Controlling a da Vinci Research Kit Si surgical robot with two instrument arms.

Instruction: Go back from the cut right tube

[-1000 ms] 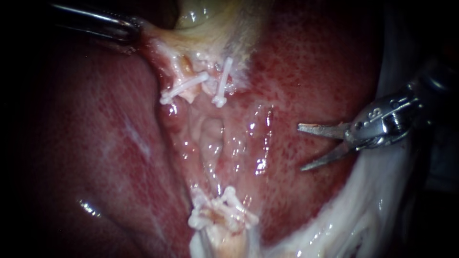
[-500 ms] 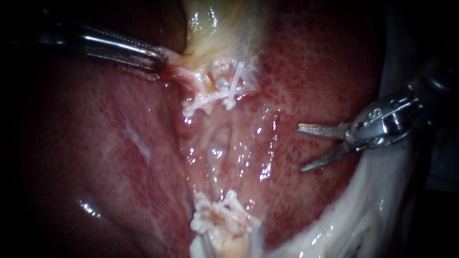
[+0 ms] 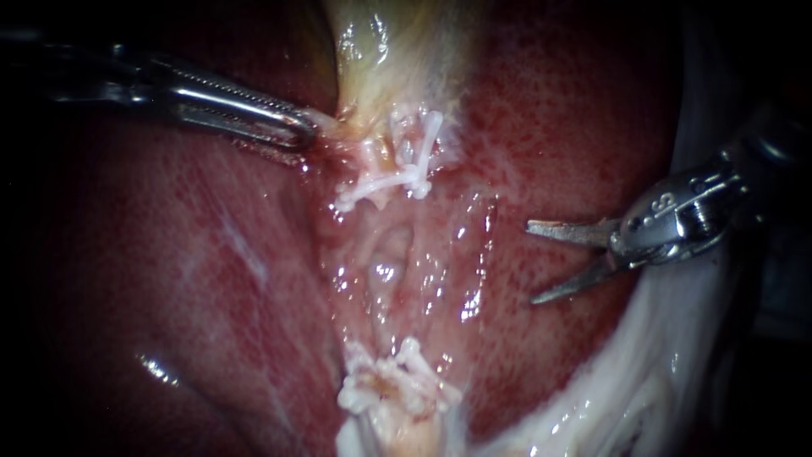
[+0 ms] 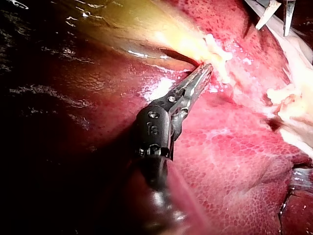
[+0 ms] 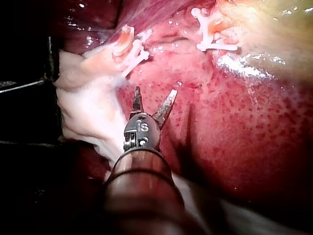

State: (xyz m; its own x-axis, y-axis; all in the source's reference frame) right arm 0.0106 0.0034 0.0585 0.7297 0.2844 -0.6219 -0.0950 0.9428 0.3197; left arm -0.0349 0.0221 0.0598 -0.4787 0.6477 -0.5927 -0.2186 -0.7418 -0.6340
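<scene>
Most of our retreat seems done: silver bladed right instrument at three o'clock, end effector spread, clear of white-clipped tube stumps.

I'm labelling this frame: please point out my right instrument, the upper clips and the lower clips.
right instrument (image 3: 532, 261), endoscope view, midway between its open blade tips.
upper clips (image 3: 381, 184), endoscope view, on the crosswise clip's bar.
lower clips (image 3: 413, 377), endoscope view, middle of the cluster.

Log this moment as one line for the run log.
left tool: shut on pale tissue by upper clips | right tool: open, apart from clips, over liver | lower clips: no tool touching
</scene>
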